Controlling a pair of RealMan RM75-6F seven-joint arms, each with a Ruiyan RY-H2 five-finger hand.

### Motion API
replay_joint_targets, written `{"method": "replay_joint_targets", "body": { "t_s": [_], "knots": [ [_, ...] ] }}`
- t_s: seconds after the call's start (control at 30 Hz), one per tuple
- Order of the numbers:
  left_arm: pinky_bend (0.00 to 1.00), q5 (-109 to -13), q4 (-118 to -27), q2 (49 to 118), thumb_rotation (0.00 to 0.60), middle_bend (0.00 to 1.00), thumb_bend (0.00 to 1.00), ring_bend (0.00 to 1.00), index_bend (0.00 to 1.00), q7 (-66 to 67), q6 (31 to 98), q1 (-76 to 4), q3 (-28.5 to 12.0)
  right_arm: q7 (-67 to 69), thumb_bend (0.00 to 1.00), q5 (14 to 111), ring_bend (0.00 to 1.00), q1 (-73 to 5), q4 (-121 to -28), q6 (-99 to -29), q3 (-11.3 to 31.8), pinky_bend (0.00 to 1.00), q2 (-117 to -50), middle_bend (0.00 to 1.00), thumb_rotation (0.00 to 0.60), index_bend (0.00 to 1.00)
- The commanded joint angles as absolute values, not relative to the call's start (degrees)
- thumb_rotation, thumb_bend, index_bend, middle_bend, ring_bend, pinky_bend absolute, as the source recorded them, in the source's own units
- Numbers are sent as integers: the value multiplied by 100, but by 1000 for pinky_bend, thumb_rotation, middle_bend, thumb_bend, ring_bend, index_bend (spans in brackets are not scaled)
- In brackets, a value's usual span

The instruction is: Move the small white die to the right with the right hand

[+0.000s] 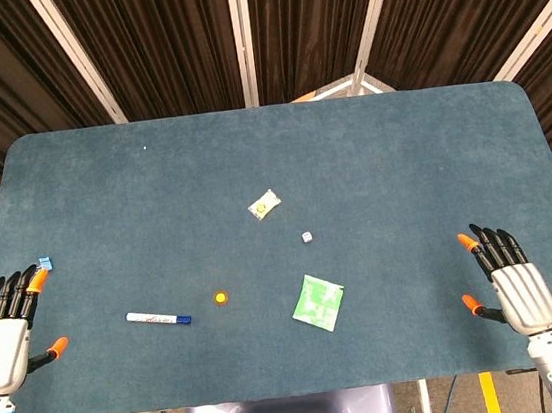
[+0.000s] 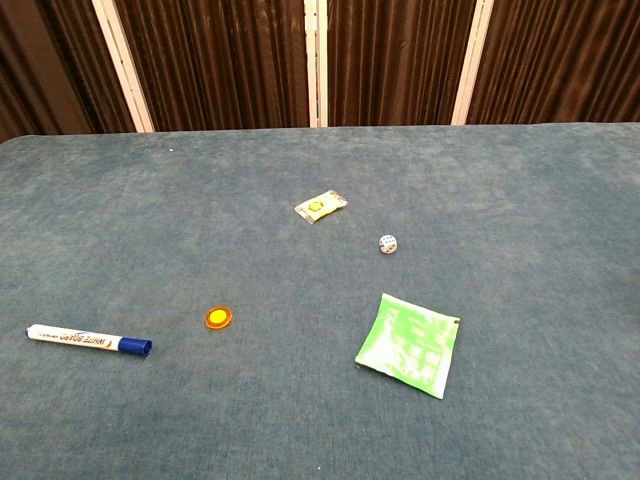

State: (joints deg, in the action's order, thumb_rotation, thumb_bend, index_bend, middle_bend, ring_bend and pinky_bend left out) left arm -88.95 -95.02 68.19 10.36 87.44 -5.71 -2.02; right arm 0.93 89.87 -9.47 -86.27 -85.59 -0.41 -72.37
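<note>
The small white die (image 1: 307, 236) (image 2: 388, 243) lies near the middle of the blue-grey table, just right of centre. My right hand (image 1: 512, 280) hovers at the table's near right edge, fingers spread and holding nothing, far to the right of the die. At the near left edge my left hand (image 1: 5, 335) hovers with fingers apart and nothing in it. Neither hand appears in the chest view.
A green packet (image 1: 318, 302) (image 2: 409, 343) lies in front of the die. A small white-and-yellow packet (image 1: 264, 205) (image 2: 321, 206) sits behind it to the left. An orange disc (image 1: 221, 298) (image 2: 218, 318) and a whiteboard marker (image 1: 158, 319) (image 2: 88, 340) lie further left.
</note>
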Motion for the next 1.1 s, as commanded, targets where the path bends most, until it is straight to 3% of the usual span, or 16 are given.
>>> {"method": "replay_joint_targets", "body": {
  "t_s": [0.03,0.37,0.63,0.83,1.1],
  "knots": [
    [0,-8902,-9505,6814,600,0,0,0,0,1036,8752,-566,-199,85,148,8995,0,-948,-8624,-8542,-28,0,-7247,0,600,113],
    [0,-8887,-9516,6777,600,0,0,0,0,970,8799,-546,-223,103,147,8988,0,-1056,-8836,-8391,97,0,-7248,0,600,136],
    [0,-8848,-9504,6726,600,0,0,0,0,810,8791,-580,-294,-398,149,8667,0,-1759,-9513,-7562,622,0,-7410,18,600,266],
    [0,-8834,-9465,6707,600,0,0,0,0,710,8768,-588,-296,-1204,150,7998,0,-2511,-9566,-6713,1156,0,-7964,58,600,299],
    [0,-8565,-9323,6683,600,0,0,0,0,458,8578,-642,-384,-2285,163,6924,0,-3497,-8656,-5811,1627,0,-9169,100,600,343]
  ]
}}
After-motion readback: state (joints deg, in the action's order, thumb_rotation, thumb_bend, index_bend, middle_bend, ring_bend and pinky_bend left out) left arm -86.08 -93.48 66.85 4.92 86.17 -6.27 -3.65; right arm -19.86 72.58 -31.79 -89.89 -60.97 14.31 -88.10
